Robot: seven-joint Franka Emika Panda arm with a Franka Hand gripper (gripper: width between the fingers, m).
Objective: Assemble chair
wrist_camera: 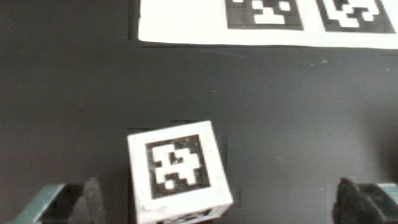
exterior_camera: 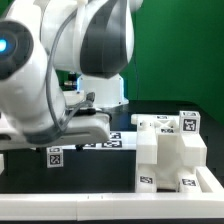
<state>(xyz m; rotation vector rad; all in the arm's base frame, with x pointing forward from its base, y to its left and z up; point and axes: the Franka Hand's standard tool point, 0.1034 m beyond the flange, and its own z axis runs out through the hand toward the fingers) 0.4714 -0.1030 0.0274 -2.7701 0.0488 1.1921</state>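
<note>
A small white chair block with a black-and-white tag (wrist_camera: pixel 178 165) lies on the black table between my open fingers, closer to one finger (wrist_camera: pixel 71 203) than to the other (wrist_camera: pixel 370 203). My gripper (wrist_camera: pixel 222 207) is open around it and not closed on it. In the exterior view the same block (exterior_camera: pixel 55 157) sits at the exterior view's left, just below my gripper (exterior_camera: pixel 58 146), which is mostly hidden by the arm. The partly joined chair (exterior_camera: pixel 170 152), a stepped white block with several tags, stands at the exterior view's right.
The marker board (wrist_camera: pixel 267 20) lies flat beyond the block; it also shows in the exterior view (exterior_camera: pixel 110 143) behind the gripper. A white rail (exterior_camera: pixel 60 207) runs along the table's front edge. The white robot body (exterior_camera: pixel 60 60) fills the exterior view's left.
</note>
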